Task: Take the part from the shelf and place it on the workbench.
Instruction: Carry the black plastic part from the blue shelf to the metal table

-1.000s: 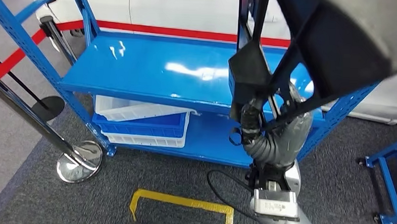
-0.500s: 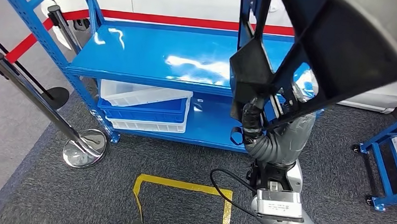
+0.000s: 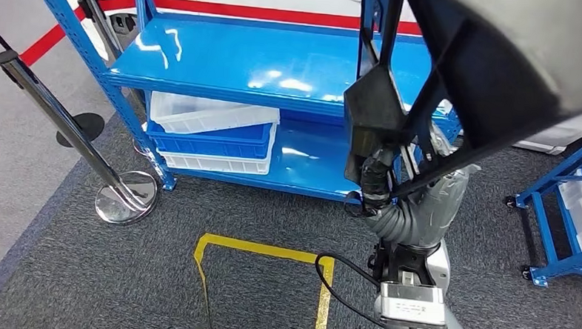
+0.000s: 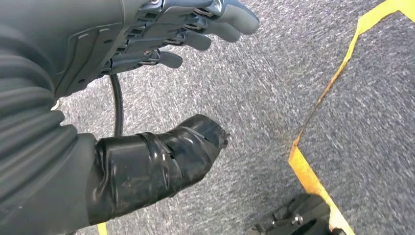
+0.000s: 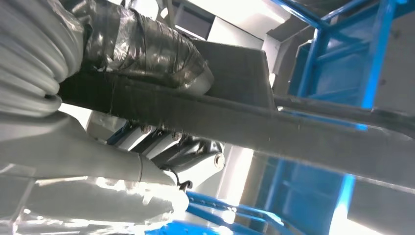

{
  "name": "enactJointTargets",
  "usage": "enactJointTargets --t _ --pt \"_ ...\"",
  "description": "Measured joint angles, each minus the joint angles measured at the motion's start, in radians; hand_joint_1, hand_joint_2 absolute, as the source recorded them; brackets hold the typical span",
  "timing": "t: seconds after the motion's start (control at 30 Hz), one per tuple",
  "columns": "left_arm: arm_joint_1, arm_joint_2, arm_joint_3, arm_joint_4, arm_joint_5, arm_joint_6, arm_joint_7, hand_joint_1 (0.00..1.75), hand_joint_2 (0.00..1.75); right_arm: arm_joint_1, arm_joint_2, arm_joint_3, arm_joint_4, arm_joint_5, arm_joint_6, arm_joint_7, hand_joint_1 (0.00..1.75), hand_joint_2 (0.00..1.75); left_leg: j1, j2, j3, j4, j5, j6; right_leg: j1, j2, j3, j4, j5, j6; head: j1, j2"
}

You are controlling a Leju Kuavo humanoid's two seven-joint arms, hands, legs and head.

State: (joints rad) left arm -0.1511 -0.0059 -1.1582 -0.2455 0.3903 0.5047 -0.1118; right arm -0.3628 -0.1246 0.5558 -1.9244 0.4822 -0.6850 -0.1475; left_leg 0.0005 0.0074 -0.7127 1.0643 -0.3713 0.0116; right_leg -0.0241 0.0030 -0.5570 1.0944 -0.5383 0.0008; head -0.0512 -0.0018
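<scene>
Black part is up in your right hand, gripped by its bar, raised in front of the blue shelf. Your left hand hangs over grey carpet, fingers spread, holding nothing.

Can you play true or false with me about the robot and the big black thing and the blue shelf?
1. The right hand holds the black part. True.
2. The left hand holds a cup. False: it holds nothing, fingers apart above the carpet.
3. The bins sit on the shelf's top level. False: they are on the lower level.
4. Yellow tape marks the carpet. True.
5. The black part lies on the floor. False: it is held up in the air.
</scene>
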Motion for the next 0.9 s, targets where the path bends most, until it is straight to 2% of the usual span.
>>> enactJointTargets --t 0.03,0.07,0.13,0.17,0.2,0.23,0.27,0.3,0.37,0.4,0.43,0.5,0.53,0.57,0.63,0.67,0.7,0.73,0.77,0.8,0.87,0.9 --pt "0.001 0.000 0.000 0.000 0.001 -0.001 0.001 0.00 1.75 0.000 0.000 0.000 0.000 0.000 0.000 0.001 1.75 1.75 0.003 0.000 -0.008 0.008 -0.013 -0.005 0.000 -0.001 -0.008 0.000 0.008 -0.010 -0.001 0.000" --pt "0.001 0.001 0.000 0.000 0.003 -0.003 0.004 0.00 1.75 0.000 0.000 0.000 0.000 0.000 0.000 0.002 1.75 1.75 0.005 0.000 -0.020 0.032 -0.044 -0.010 -0.001 -0.004 -0.019 -0.001 0.017 -0.018 -0.002 0.000" --pt "0.001 0.000 0.000 0.000 0.006 -0.011 0.015 0.00 1.75 -0.001 0.000 0.000 0.000 0.003 0.001 0.005 1.75 1.75 0.009 0.000 -0.050 0.128 -0.134 -0.020 0.000 -0.009 -0.039 -0.003 0.036 -0.028 -0.006 0.000" --pt "0.001 -0.001 0.000 0.000 0.005 -0.015 0.022 0.00 1.75 -0.001 0.000 0.000 0.000 0.005 0.001 0.006 1.75 1.75 0.011 0.000 -0.063 0.187 -0.165 -0.023 0.003 -0.014 -0.051 -0.003 0.045 -0.030 -0.007 0.000" --pt "0.001 -0.001 0.000 0.000 0.004 -0.017 0.028 0.00 1.75 -0.001 0.000 0.000 0.000 0.008 0.001 0.008 1.75 1.75 0.012 0.000 -0.069 0.234 -0.173 -0.024 0.005 -0.019 -0.062 -0.003 0.054 -0.030 -0.007 0.000" --pt "0.001 -0.001 0.000 0.000 0.003 -0.019 0.033 0.00 1.75 -0.001 0.000 0.000 0.000 0.011 0.001 0.010 1.75 1.75 0.012 0.000 -0.063 0.257 -0.161 -0.023 0.008 -0.026 -0.072 -0.003 0.062 -0.030 -0.007 0.000" --pt "0.001 -0.001 0.000 0.000 0.002 -0.020 0.038 0.00 1.75 -0.001 0.000 0.000 0.000 0.013 0.001 0.011 1.75 1.75 0.012 0.001 -0.041 0.248 -0.137 -0.020 0.010 -0.033 -0.082 -0.003 0.069 -0.029 -0.007 0.000" --pt "0.001 -0.002 0.000 0.000 0.001 -0.021 0.041 0.00 1.75 -0.001 0.000 0.000 0.000 0.015 0.001 0.011 1.75 1.75 0.011 0.005 0.002 0.202 -0.115 -0.013 0.012 -0.041 -0.090 -0.003 0.075 -0.028 -0.007 0.000" --pt "-0.003 -0.002 0.000 0.000 0.000 -0.023 0.046 0.00 1.75 -0.001 0.000 0.000 -0.001 0.017 0.001 0.012 1.75 1.75 0.000 0.034 0.099 0.067 -0.117 0.000 0.014 -0.058 -0.096 -0.005 0.086 -0.023 -0.006 0.000" --pt "-0.005 -0.002 0.000 0.000 0.000 -0.024 0.046 0.00 1.75 -0.001 0.000 0.000 -0.001 0.017 0.001 0.012 1.75 1.75 -0.008 0.045 0.131 0.014 -0.126 0.008 0.013 -0.069 -0.095 -0.009 0.092 -0.018 -0.007 0.000" --pt "-0.007 -0.002 0.000 0.000 -0.001 -0.025 0.046 0.00 1.75 -0.002 0.000 0.000 -0.002 0.018 0.001 0.012 1.75 1.75 -0.015 0.051 0.144 -0.017 -0.134 0.013 0.011 -0.080 -0.093 -0.014 0.097 -0.012 -0.008 0.000" --pt "-0.006 -0.002 0.000 0.000 -0.001 -0.026 0.047 0.00 1.75 -0.002 -0.001 0.000 -0.002 0.018 0.001 0.013 1.75 1.75 -0.020 0.036 0.149 -0.044 -0.118 0.023 0.007 -0.095 -0.087 -0.025 0.105 0.002 -0.011 0.000" --pt "-0.003 -0.002 0.000 0.000 -0.001 -0.027 0.047 0.00 1.75 -0.002 -0.001 0.000 -0.002 0.018 0.001 0.013 1.75 1.75 -0.020 0.029 0.153 -0.057 -0.107 0.027 0.006 -0.087 -0.088 -0.023 0.101 0.006 -0.012 0.000" --pt "-0.001 -0.002 0.000 0.000 -0.001 -0.027 0.048 0.00 1.75 -0.002 -0.001 0.000 -0.002 0.018 0.001 0.013 1.75 1.75 -0.018 0.021 0.157 -0.069 -0.097 0.033 0.005 -0.070 -0.095 -0.003 0.083 0.008 -0.011 0.000" --pt "-0.001 -0.002 0.000 0.000 -0.001 -0.028 0.048 0.00 1.75 -0.001 -0.002 0.000 -0.002 0.018 0.001 0.013 1.75 1.75 -0.016 0.005 0.154 -0.077 -0.084 0.041 0.005 -0.028 -0.133 0.094 0.020 0.009 -0.007 0.000" --pt "-0.002 -0.002 0.000 0.000 0.000 -0.029 0.048 0.00 1.75 0.000 -0.002 0.000 -0.002 0.018 0.001 0.013 1.75 1.75 -0.017 -0.005 0.149 -0.074 -0.082 0.044 0.006 -0.016 -0.157 0.157 -0.011 0.009 -0.005 0.000" --pt "-0.002 -0.002 0.000 0.000 0.000 -0.030 0.049 0.00 1.75 0.002 -0.002 0.000 -0.001 0.018 0.001 0.013 1.75 1.75 -0.018 -0.016 0.145 -0.070 -0.081 0.045 0.006 -0.011 -0.174 0.204 -0.028 0.010 -0.004 0.000" --pt "-0.001 -0.002 0.000 0.000 -0.001 -0.031 0.050 0.00 1.75 0.002 -0.003 0.000 0.000 0.018 0.001 0.013 1.75 1.75 -0.019 -0.028 0.140 -0.065 -0.081 0.045 0.006 -0.009 -0.177 0.221 -0.026 0.011 -0.004 0.000" --pt "0.000 -0.002 0.000 0.000 -0.001 -0.032 0.052 0.00 1.75 0.003 -0.003 0.000 0.000 0.018 0.001 0.013 1.75 1.75 -0.019 -0.041 0.137 -0.058 -0.081 0.044 0.006 -0.006 -0.163 0.200 -0.007 0.011 -0.004 0.000" --pt "0.001 -0.003 0.000 0.000 -0.001 -0.032 0.053 0.00 1.75 0.003 -0.003 0.000 0.000 0.018 0.001 0.013 1.75 1.75 -0.019 -0.055 0.133 -0.050 -0.084 0.042 0.005 0.000 -0.133 0.147 0.025 0.011 -0.004 0.000" --pt "0.001 -0.004 0.000 0.000 -0.001 -0.032 0.055 0.00 1.75 0.002 -0.003 0.000 0.001 0.018 0.001 0.013 1.75 1.75 -0.017 -0.079 0.120 -0.029 -0.090 0.036 0.001 0.038 -0.076 0.035 0.062 0.007 -0.004 0.000" --pt "-0.001 -0.004 0.000 0.000 -0.001 -0.032 0.056 0.00 1.75 0.002 -0.003 0.000 0.001 0.018 0.001 0.013 1.75 1.75 -0.015 -0.089 0.111 -0.019 -0.092 0.031 0.000 0.055 -0.061 0.003 0.067 0.006 -0.005 0.000"
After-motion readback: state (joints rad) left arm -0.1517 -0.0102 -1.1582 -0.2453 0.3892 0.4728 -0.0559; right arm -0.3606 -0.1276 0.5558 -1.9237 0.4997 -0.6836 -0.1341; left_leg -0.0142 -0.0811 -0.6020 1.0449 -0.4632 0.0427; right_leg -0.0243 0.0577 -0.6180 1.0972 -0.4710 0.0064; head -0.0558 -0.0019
